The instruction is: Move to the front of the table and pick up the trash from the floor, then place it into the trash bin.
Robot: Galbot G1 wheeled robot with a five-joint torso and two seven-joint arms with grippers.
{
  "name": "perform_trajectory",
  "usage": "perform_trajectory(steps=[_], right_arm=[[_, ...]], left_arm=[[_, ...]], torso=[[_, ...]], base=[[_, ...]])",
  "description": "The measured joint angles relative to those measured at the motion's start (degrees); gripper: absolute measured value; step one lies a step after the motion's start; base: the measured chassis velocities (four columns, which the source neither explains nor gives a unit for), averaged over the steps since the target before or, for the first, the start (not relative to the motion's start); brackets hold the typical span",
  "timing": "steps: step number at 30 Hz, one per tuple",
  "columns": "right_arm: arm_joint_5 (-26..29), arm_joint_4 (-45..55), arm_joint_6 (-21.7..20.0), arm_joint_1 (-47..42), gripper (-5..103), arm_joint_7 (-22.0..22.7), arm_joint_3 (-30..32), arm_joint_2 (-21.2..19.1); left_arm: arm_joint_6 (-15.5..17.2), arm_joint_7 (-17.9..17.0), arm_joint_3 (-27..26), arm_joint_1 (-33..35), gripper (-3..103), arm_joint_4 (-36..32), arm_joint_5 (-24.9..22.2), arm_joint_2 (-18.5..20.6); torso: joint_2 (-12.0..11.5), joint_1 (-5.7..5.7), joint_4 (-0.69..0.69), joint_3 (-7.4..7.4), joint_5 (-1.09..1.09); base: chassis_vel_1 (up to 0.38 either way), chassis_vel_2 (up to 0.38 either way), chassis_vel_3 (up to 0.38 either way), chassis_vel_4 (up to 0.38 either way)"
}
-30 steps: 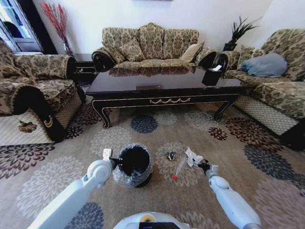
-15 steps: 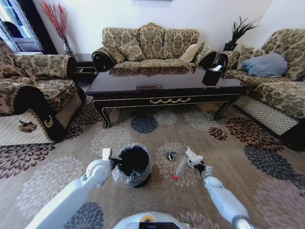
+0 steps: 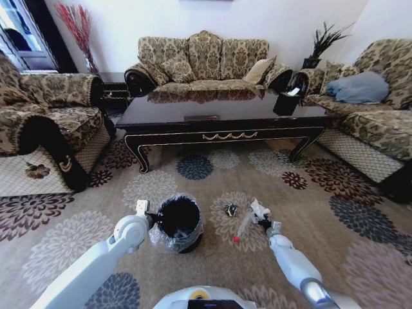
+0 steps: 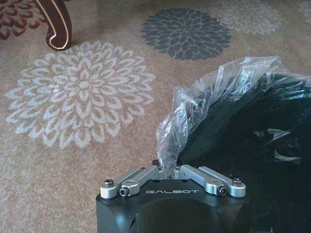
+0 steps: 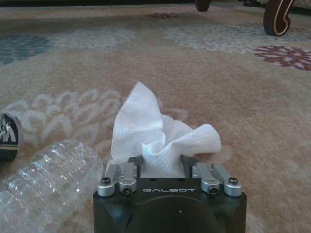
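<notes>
You are parked in front of the coffee table, which sits at twelve o'clock across the carpeted floor, and the room has not shifted over the last second; only your right arm has. It has slid in from about four o'clock toward the tissue, and the right gripper is now closing around that tissue's near edge, so I judge the first pickup is at the grasp stage with nothing yet in the bin. Your left gripper has stayed at the bin's nine o'clock rim, pinching the plastic liner narrowly. The head view gives you the layout: bin at center, bottle and dark wrapper between bin and tissue. The right wrist view adds what that misses: the white paper bunched between the jaws, bottle lying just beside. The left wrist view shows the liner gathered in the jaws.
</notes>
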Motion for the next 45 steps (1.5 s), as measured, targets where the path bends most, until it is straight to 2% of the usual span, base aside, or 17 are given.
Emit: perform_trajectory(steps=[1, 4, 6, 9, 11, 12, 22, 25, 27, 28, 33, 35, 38, 39, 45], right_arm=[[0.0, 0.0, 0.0, 0.0, 47, 0.0, 0.0, 0.0], [-0.05, 0.55, 0.0, -0.77, 31, 0.16, 0.31, -0.31], [-0.06, 0.66, 0.0, -0.88, 31, 0.18, 0.36, -0.36], [-0.09, 1.27, 0.0, -1.48, 14, 0.19, 0.63, -0.55], [-0.09, 1.42, 0.0, -1.58, 14, 0.19, 0.67, -0.58], [-0.08, 1.82, 0.0, -1.88, 3, 0.2, 0.79, -0.67], [0.23, 7.19, -0.48, -5.4, 0, 0.83, 1.98, -1.84], [0.71, 13.26, -0.98, -8.09, 0, 1.21, 2.92, -3.32], [0.79, 13.63, -1.03, -8.23, 0, 1.26, 2.96, -3.43], [1.7, 18.05, -1.57, -10.01, 0, 1.87, 3.63, -4.88], [3.03, 24.87, -2.31, -13.52, 0, 2.43, 4.57, -7.29], [3.63, 31.59, -2.77, -17.02, 0, 2.66, 5.63, -9.05], [3.53, 36.33, -2.91, -19.87, 0, 2.64, 6.33, -10.28], [3.16, 41.53, -2.88, -23.56, 0, 2.61, 7.27, -11.35], [1.72, 55.16, -2.75, -32.82, 0, 2.57, 9.73, -13.19]], left_arm=[[0.0, 0.0, 0.0, 0.0, 3, 0.0, 0.0, 0.0], [0.0, 0.05, 0.01, 0.0, 3, 0.03, 0.05, -0.1], [0.0, 0.07, 0.01, 0.0, 3, 0.03, 0.05, -0.12], [0.0, 0.07, 0.01, 0.07, 3, -0.08, 0.12, -0.24], [0.0, 0.07, 0.01, 0.1, 3, -0.09, 0.14, -0.25], [0.0, 0.07, 0.01, 0.19, 3, -0.15, 0.19, -0.28], [0.0, 0.1, 0.12, 0.33, 3, -0.26, 0.85, -0.76], [0.0, 0.13, 0.55, 0.24, 3, -0.15, 1.0, -0.81], [0.0, 0.13, 0.61, 0.21, 3, -0.14, 1.02, -0.82], [0.0, 0.13, 1.0, -0.04, 3, -0.08, 1.11, -0.88], [0.0, 0.09, 2.02, -0.79, 3, 0.38, 1.46, -1.58], [0.0, 0.08, 2.91, -1.25, 3, 0.59, 1.66, -2.28], [0.0, 0.06, 3.27, -1.4, 3, 0.72, 1.92, -2.71], [0.0, 0.07, 3.6, -1.45, 3, 0.92, 2.47, -3.34], [0.0, 0.19, 4.4, -1.37, 3, 1.23, 3.27, -4.64]], torso=[[0.0, 0.0, 0.0, 0.0, 0.0], [0.0, 0.0, 0.0, 0.0, 0.0], [0.0, 0.0, -0.01, 0.0, 0.0], [0.0, 0.0, 0.0, 0.0, 0.0], [0.0, 0.0, 0.0, 0.0, 0.0], [0.0, 0.0, 0.0, 0.0, 0.01], [0.0, 0.0, 0.01, 0.0, 0.01], [0.0, 0.0, 0.0, 0.0, 0.02], [0.0, 0.0, 0.0, 0.0, 0.02], [0.0, 0.0, 0.02, 0.0, -0.01], [0.0, 0.0, 0.0, 0.0, 0.02], [0.0, 0.0, 0.0, 0.0, 0.0], [0.0, 0.0, 0.0, 0.0, 0.0], [0.0, 0.0, 0.0, -0.01, 0.0], [0.0, 0.0, -0.02, -0.01, 0.01]], base=[[0.0, 0.0, 0.0, 0.0], [0.0, 0.0, 0.0, 0.0], [0.0, 0.0, 0.0, 0.0], [0.0, 0.0, 0.0, 0.0], [0.0, 0.0, 0.0, 0.0], [0.0, 0.0, 0.0, 0.0], [0.0, 0.0, 0.0, 0.0], [0.0, 0.0, 0.0, 0.0], [0.0, 0.0, 0.0, 0.0], [0.0, 0.0, 0.0, 0.0], [0.0, 0.0, 0.0, 0.0], [0.0, 0.0, 0.0, 0.0], [0.0, 0.0, 0.0, 0.0], [0.0, 0.0, 0.0, 0.0], [0.0, 0.0, 0.0, 0.0]])
